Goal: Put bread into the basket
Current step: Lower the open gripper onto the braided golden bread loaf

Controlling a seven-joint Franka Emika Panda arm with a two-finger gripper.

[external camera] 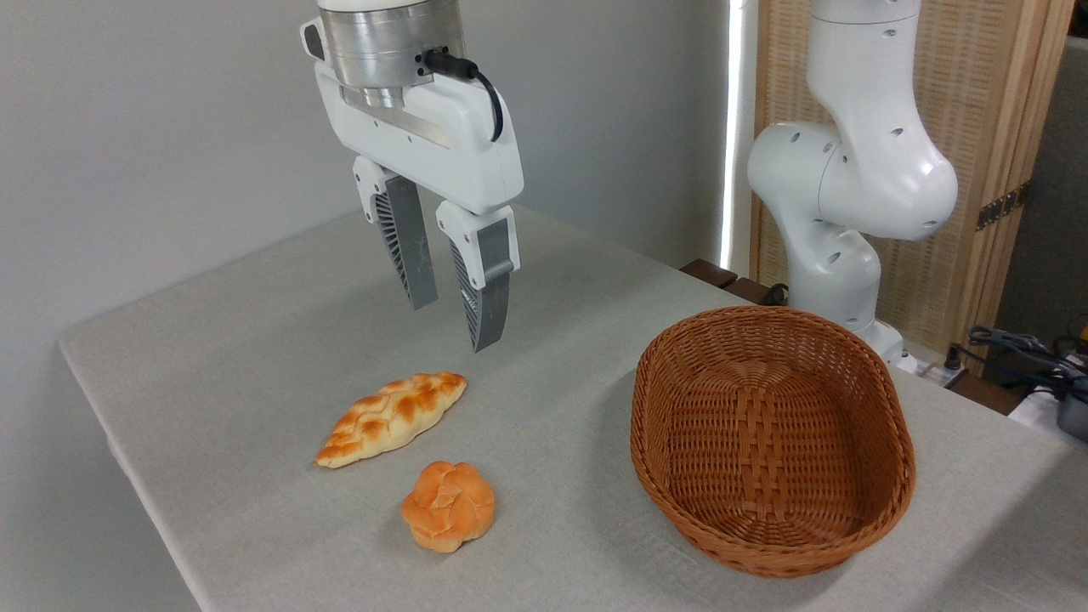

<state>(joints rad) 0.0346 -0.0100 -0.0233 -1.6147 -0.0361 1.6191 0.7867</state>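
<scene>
The bread, a long flat braided loaf with pointed ends and browned patches, lies on the grey tablecloth left of centre. My gripper hangs in the air above and a little behind its right end, open, with nothing between its grey ribbed fingers. The oval brown wicker basket sits empty on the right side of the table, well apart from the loaf.
A small round orange knotted bun rests just in front of the loaf. The table's left edge runs well clear of both breads. The arm's white base stands behind the basket, with cables at the far right.
</scene>
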